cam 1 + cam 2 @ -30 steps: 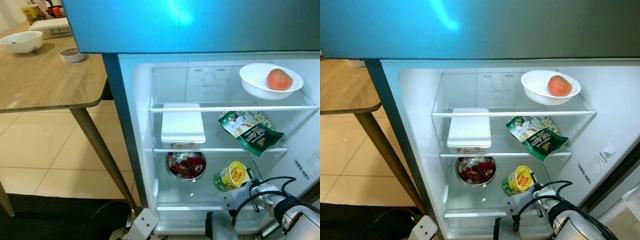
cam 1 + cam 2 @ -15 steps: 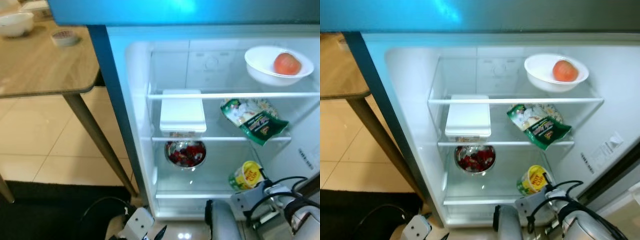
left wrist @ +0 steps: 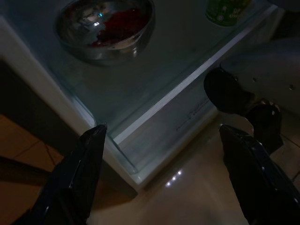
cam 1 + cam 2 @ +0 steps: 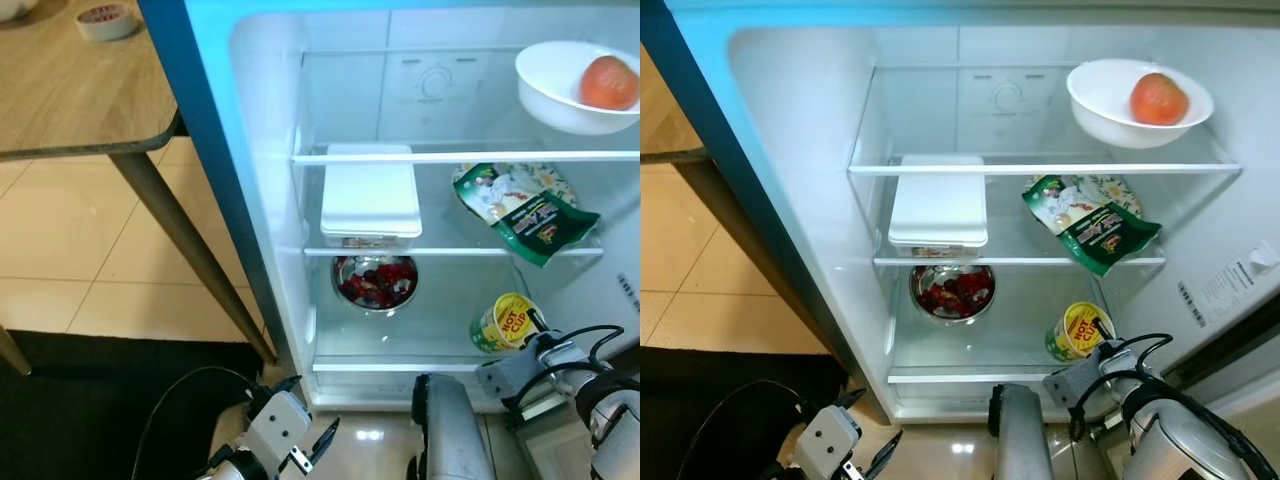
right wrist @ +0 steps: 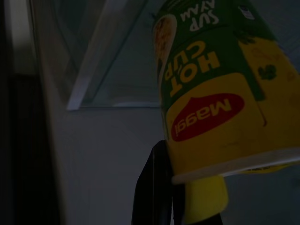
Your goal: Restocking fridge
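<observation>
The fridge [image 4: 270, 200] stands open before me. My right gripper [image 4: 522, 336] is shut on a yellow and green Maggi hot cup [image 4: 507, 322], which is tilted at the right end of the bottom glass shelf [image 4: 400, 362]. In the right wrist view the cup [image 5: 211, 93] looms close, with one black finger [image 5: 154, 187] under its rim. My left gripper [image 4: 310, 455] hangs open low by the floor, in front of the fridge's bottom left corner. In its wrist view a steel bowl [image 3: 105, 26] of red food lies ahead on the bottom shelf.
The middle shelf carries a white lidded box [image 4: 370, 195] and a green packet [image 4: 525, 210]. A white bowl [image 4: 560, 90] with a red fruit [image 4: 608, 82] sits top right. A wooden table [image 4: 80, 110] stands to the left, a black mat [image 4: 100, 400] below it.
The view has tipped down and drawn nearer to the fridge. The cup in my right gripper has shifted right along the bottom shelf. My left gripper has come into view at the bottom.
</observation>
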Robot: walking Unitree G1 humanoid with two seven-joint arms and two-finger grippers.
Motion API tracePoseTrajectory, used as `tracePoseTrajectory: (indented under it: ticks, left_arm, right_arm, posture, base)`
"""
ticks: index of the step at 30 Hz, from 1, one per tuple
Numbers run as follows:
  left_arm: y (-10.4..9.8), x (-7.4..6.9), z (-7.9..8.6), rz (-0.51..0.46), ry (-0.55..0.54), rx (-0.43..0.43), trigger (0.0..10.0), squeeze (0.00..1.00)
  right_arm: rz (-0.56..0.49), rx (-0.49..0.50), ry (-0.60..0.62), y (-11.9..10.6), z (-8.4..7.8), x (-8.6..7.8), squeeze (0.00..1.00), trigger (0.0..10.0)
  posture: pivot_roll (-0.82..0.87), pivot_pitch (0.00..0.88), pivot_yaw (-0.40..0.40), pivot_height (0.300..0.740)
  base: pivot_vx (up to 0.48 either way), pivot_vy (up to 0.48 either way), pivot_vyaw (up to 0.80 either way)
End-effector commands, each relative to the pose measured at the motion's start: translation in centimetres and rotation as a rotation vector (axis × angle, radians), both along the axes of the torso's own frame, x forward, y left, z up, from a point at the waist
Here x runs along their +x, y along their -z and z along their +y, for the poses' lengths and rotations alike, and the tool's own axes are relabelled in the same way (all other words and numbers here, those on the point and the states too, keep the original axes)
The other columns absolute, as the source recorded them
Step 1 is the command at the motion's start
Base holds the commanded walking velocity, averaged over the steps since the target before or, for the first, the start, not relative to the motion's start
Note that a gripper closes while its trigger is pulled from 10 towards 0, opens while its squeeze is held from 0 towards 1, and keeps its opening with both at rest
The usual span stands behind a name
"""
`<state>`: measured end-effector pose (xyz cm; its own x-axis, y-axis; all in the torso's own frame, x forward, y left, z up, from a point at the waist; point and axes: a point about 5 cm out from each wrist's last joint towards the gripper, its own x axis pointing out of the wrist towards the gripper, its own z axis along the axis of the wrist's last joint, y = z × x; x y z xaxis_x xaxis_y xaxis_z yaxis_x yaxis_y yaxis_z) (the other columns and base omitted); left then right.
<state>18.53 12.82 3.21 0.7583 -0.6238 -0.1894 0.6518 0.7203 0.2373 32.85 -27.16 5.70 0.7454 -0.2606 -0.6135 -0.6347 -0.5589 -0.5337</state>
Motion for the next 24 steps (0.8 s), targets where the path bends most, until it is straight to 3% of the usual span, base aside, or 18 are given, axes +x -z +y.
tracePoseTrajectory:
  ticks: [1,6,7,9,10,11,12,13,14,15,24]
  left_arm:
    - [0.0,-0.6,-0.2,0.028,0.025,0.016,10.0,0.00]
    - [-0.5,-0.8,-0.5,0.033,0.028,0.011,10.0,0.00]
    - [-0.7,-0.8,-0.6,0.034,0.025,0.008,10.0,0.00]
    - [-0.8,-0.8,-0.6,0.035,0.023,0.007,10.0,0.00]
    - [-1.0,-0.8,-0.6,0.036,0.021,0.006,10.0,0.00]
    - [-1.1,-0.9,-0.6,0.037,0.020,0.005,10.0,0.00]
    - [-1.2,-0.9,-0.7,0.040,0.018,0.006,10.0,0.00]
    - [-1.2,-0.9,-0.7,0.043,0.017,0.006,10.0,0.00]
    - [-1.2,-1.0,-0.7,0.045,0.016,0.007,10.0,0.00]
    - [-1.2,-1.0,-0.7,0.048,0.017,0.008,10.0,0.00]
    - [-1.0,-0.7,-1.1,0.065,0.021,0.016,10.0,0.00]
  right_arm:
    - [0.009,-0.052,-0.030,-0.2,0.1,0.2,0.00,10.0]
    - [0.015,-0.110,-0.067,-0.6,0.4,0.6,0.00,10.0]
    - [0.017,-0.127,-0.075,-0.7,0.4,0.7,0.07,10.0]
    - [0.019,-0.136,-0.080,-0.7,0.4,0.7,0.07,10.0]
    - [0.020,-0.153,-0.089,-0.8,0.4,0.7,0.38,10.0]
    - [0.018,-0.167,-0.093,-0.9,0.3,0.8,0.60,10.0]
    - [0.017,-0.176,-0.095,-0.9,0.3,0.8,0.60,10.0]
    - [0.021,-0.186,-0.095,-1.0,0.2,0.8,0.80,10.0]
    - [0.025,-0.192,-0.095,-1.0,0.2,0.8,0.80,10.0]
    - [0.026,-0.196,-0.089,-1.0,0.1,0.8,1.00,10.0]
    - [-0.040,-0.120,-0.035,-2.0,-0.2,1.4,1.00,10.0]
  posture:
    - [0.10,0.305,0.002,0.437]
    - [0.10,0.313,0.001,0.437]
    - [0.11,0.317,0.001,0.437]
    - [0.11,0.317,0.001,0.437]
    - [0.11,0.319,0.000,0.437]
    - [0.11,0.321,0.000,0.437]
    - [0.11,0.321,0.000,0.437]
    - [0.11,0.321,0.000,0.437]
    - [0.11,0.321,0.000,0.437]
    - [0.11,0.321,-0.001,0.437]
    - [0.10,0.303,-0.012,0.437]
  base:
    - [0.000,0.000,0.00]
    - [0.000,0.000,0.00]
    - [0.000,0.000,0.00]
    - [0.000,0.000,0.00]
    - [0.000,0.000,0.00]
    - [0.000,0.000,0.00]
    - [0.000,0.000,0.00]
    - [0.000,0.000,0.00]
    - [0.000,0.000,0.00]
    - [0.000,0.000,0.00]
    - [0.000,0.000,0.00]
